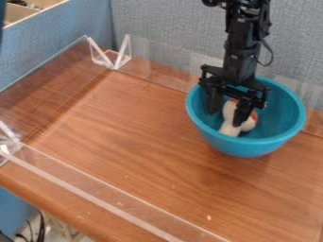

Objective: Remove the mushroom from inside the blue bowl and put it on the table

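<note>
The turquoise-blue bowl (285,127) stands on the wooden table (127,137) at the right. Inside it lies the mushroom (237,120), cream stem with an orange-brown cap. My gripper (239,117) points straight down into the bowl, its two black fingers (220,106) standing on either side of the mushroom. The jaws are narrower than before and close to the mushroom's sides. Whether they press on it does not show.
Low clear acrylic walls (57,68) run along the table's left and front edges, with a clear bracket (113,54) at the back corner. Blue fabric (164,24) hangs behind. A cardboard box (32,13) sits top left.
</note>
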You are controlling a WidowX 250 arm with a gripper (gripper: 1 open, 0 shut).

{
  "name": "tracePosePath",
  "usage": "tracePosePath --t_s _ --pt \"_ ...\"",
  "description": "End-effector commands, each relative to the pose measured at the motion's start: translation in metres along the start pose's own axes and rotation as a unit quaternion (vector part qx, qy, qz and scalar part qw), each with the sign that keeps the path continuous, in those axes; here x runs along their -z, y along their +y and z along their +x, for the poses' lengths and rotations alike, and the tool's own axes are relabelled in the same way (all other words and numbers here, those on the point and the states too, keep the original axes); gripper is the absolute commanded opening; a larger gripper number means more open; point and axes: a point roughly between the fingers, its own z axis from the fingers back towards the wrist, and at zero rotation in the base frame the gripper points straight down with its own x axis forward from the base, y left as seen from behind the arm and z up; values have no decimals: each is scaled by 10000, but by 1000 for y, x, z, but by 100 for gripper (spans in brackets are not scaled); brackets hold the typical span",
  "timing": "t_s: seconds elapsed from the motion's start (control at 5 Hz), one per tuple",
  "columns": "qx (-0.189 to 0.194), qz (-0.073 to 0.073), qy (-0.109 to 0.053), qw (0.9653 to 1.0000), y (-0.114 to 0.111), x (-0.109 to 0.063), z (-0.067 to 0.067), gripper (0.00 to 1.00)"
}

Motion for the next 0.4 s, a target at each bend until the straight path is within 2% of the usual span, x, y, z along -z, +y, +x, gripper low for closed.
tracePosePath --t_s 0.0,0.2 --pt "118 30 -270 9996 -3 -18 6 0" --pt "161 17 -290 9994 -2 -23 4 0"
